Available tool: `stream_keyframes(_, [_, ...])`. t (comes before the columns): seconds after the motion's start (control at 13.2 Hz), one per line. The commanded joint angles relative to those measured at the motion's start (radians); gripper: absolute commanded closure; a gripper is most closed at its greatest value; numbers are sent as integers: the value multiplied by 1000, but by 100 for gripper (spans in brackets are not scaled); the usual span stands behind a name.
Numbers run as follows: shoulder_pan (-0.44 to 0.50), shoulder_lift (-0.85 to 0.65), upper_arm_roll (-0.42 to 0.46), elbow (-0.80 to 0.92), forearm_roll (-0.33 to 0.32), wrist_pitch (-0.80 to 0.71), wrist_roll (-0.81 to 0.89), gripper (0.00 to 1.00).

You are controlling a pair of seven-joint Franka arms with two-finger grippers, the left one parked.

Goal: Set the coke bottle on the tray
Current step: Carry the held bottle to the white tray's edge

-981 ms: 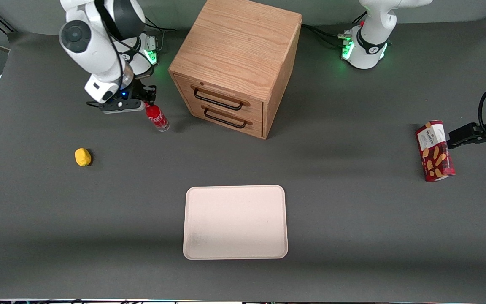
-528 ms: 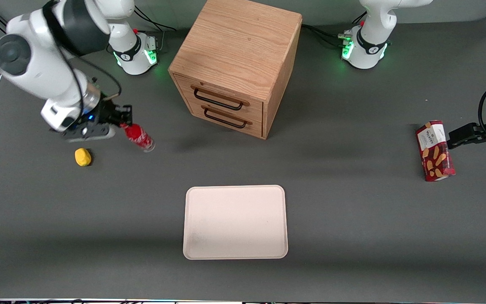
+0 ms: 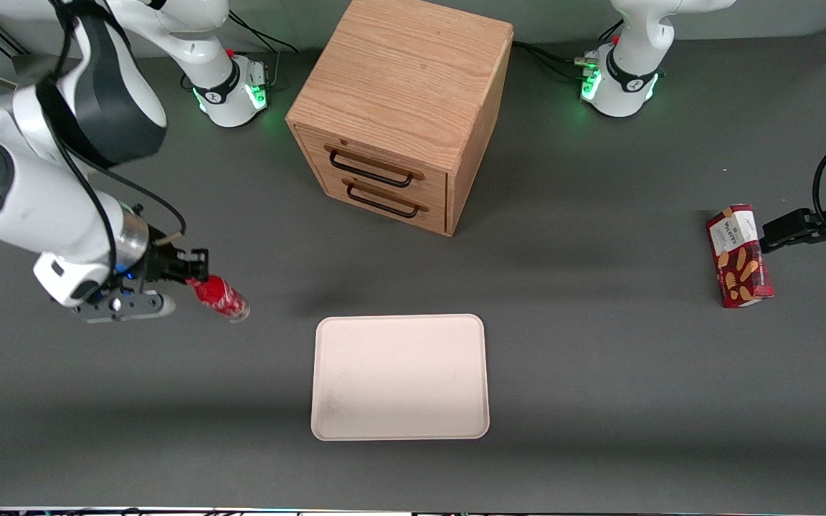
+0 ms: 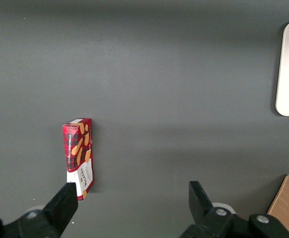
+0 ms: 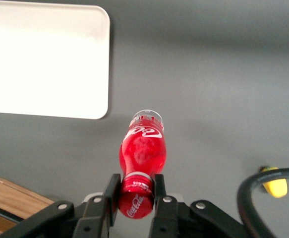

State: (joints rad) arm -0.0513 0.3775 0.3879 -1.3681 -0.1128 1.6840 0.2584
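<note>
Red and slim, the coke bottle [image 3: 220, 298] hangs clear of the table [image 3: 599, 373], clamped at its cap between the two fingers of the gripper [image 3: 194, 276]. In the right wrist view the fingers [image 5: 111, 194] press both sides of the cap, and the bottle [image 5: 142, 151] hangs with its clear base toward the table. The gripper is toward the working arm's end of the table, beside the tray [image 3: 400, 376] and not over it. A strip of bare grey surface separates the bottle from the tray's nearest rounded corner [image 5: 100, 110]. The tray lies flat, its low rim unobstructed on all sides. The wooden cabinet [image 3: 402, 107] stands farther from the front camera than the tray, well apart. The biscuit box [image 3: 738, 256] lies toward the parked arm's end.
</note>
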Motion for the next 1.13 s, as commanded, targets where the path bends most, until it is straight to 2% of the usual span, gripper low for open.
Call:
stream_keyframes(0.0, [28, 168, 63, 235, -77, -44, 41, 100])
stream_keyframes(0.15, [63, 228, 69, 296, -123, -33, 41, 100])
stream_keyframes(0.38, [85, 284, 71, 314, -127, 40, 39, 100])
stream_keyframes(0.6, [129, 377, 74, 340, -220, 138, 39, 100])
stream_keyframes(1.06, [159, 485, 72, 368, -228, 324, 39, 100])
